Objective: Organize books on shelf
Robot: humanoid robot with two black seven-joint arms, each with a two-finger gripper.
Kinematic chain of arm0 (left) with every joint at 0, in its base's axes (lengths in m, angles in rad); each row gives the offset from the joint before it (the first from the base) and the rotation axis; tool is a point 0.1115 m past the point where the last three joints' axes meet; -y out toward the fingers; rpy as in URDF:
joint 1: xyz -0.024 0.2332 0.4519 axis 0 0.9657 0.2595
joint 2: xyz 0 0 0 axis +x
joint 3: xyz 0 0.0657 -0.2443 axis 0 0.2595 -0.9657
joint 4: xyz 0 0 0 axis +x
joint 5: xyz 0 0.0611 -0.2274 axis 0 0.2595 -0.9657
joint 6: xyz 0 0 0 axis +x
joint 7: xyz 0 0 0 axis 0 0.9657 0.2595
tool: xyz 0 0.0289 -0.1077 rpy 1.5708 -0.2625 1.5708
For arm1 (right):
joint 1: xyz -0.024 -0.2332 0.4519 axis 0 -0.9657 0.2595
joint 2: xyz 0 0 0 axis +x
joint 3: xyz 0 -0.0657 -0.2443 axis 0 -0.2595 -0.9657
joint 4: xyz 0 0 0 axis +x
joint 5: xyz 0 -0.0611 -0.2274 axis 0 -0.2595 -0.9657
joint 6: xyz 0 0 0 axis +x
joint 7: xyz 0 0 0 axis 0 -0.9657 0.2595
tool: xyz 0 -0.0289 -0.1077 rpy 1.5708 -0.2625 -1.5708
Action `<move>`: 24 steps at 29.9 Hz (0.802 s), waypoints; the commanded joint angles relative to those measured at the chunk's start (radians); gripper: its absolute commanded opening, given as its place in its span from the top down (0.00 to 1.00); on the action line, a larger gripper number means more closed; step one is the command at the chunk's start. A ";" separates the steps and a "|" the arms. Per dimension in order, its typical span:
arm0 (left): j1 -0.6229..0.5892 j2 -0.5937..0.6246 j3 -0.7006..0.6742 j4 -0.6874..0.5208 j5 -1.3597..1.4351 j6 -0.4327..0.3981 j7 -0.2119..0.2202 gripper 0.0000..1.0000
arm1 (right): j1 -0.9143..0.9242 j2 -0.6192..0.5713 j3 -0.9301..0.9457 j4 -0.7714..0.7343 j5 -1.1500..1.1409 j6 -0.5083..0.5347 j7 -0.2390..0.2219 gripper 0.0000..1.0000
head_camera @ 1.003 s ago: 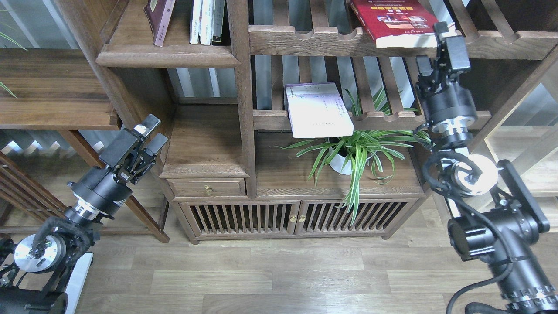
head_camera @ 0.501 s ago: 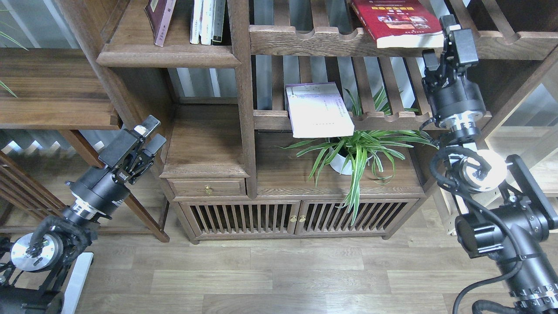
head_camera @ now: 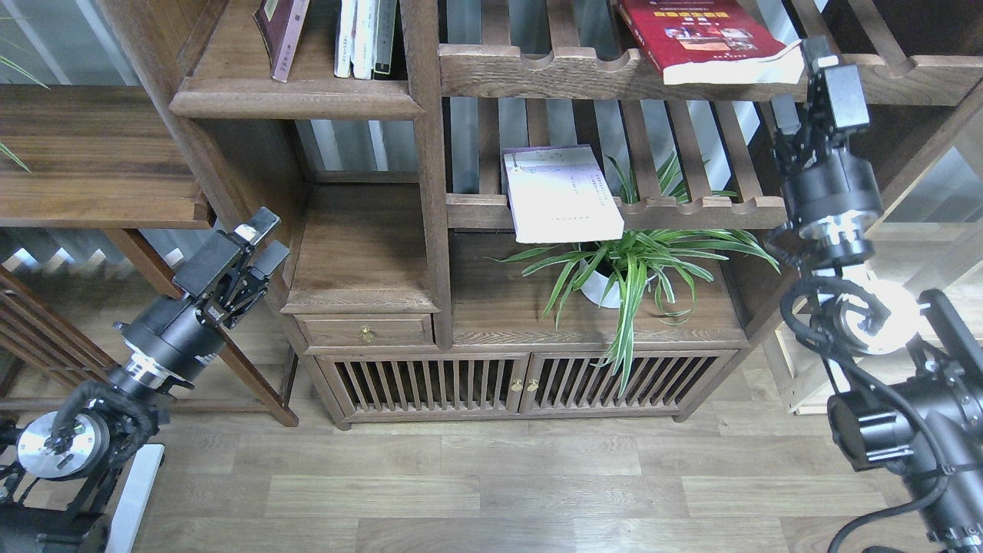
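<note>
The maroon book (head_camera: 280,31) leans in the narrow dark-brown shelf (head_camera: 296,98) at the top left, beside a few upright white books (head_camera: 365,38). The thick red book (head_camera: 703,38) lies flat on the upper slatted rack. The pale white-lavender book (head_camera: 561,193) lies flat on the lower slatted rack, overhanging its front rail. My right gripper (head_camera: 808,86) is open and empty, pointing up just right of the red book's front right corner. My left gripper (head_camera: 265,236) is open and empty, low at the left, beside the cabinet's left side.
A potted spider plant (head_camera: 626,265) stands on the cabinet top under the lavender book. A drawer (head_camera: 367,332) and slatted doors (head_camera: 507,382) are below. A dark side table (head_camera: 100,153) is at the left and a pale wood rack (head_camera: 929,269) at the right.
My right gripper has moved to the right, uncovering the red book's front right corner. My left gripper has barely shifted. The books have not moved.
</note>
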 commanded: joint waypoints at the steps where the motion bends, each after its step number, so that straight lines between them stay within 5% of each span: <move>1: -0.001 0.003 0.001 0.000 0.004 0.000 0.000 0.01 | -0.025 0.011 0.000 0.000 0.000 0.021 0.002 0.01; 24: -0.016 0.004 0.012 0.014 0.030 0.000 0.000 0.01 | -0.274 -0.031 -0.013 0.003 -0.031 0.082 -0.014 0.01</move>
